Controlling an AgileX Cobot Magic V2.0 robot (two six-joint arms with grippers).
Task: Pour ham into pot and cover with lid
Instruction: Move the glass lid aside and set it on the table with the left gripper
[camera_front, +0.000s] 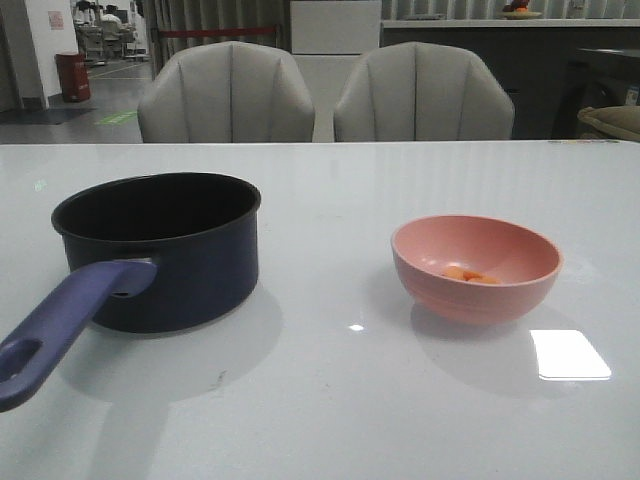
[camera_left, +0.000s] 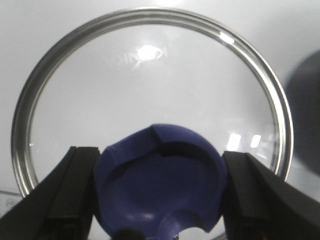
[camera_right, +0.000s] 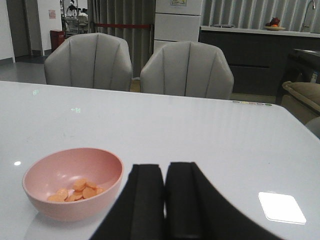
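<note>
The dark navy pot (camera_front: 195, 270) stands on the left of the table, its blue-purple handle (camera_front: 60, 325) pointing toward the front edge. To the right a pink bowl (camera_front: 470, 300) holds the ham (camera_front: 468, 275), a few small orange pieces. In the left wrist view the glass lid (camera_left: 150, 85) with its metal rim lies below my left gripper (camera_left: 160, 152), whose black fingers (camera_left: 75, 190) press both sides of the dark blue knob (camera_left: 160, 185). My right gripper (camera_right: 164, 167) is partly open and empty, just beside the bowl (camera_right: 75, 207) with the ham (camera_right: 75, 191). Neither gripper nor the lid shows in the front view.
Two grey chairs (camera_front: 225, 95) stand behind the far edge of the white table (camera_front: 330, 400). A dark shape, probably the pot (camera_left: 306, 115), sits at the edge of the left wrist view. A bright light reflection (camera_front: 568, 353) lies near the bowl.
</note>
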